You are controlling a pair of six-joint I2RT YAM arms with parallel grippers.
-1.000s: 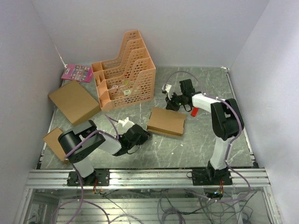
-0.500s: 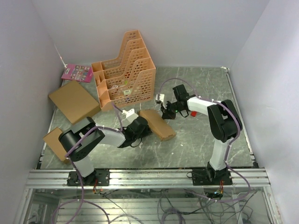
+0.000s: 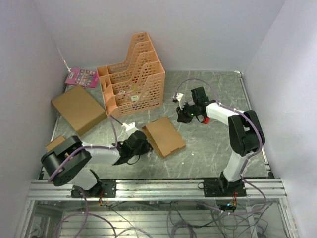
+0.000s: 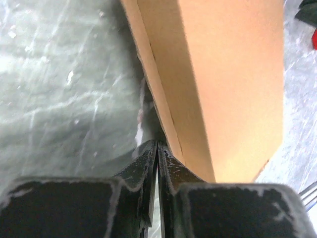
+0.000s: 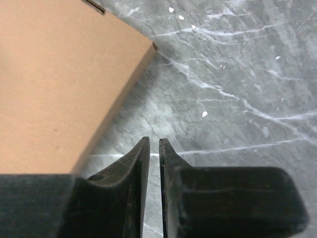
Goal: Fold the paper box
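We see the paper box [image 3: 164,136] lying with its sides raised on the counter [image 3: 213,144]. Our left end effector [image 3: 140,144] sits at its edge, jaws nearly closed on nothing. Our right end effector [image 3: 184,113] hovers apart, a slit open, empty.

Grey marbled surface [image 3: 213,144] carries: paper box [image 3: 164,136] centre, orange file rack [image 3: 132,77] far, larger cardboard box [image 3: 78,108] left, pink card [image 3: 81,77] far-left.
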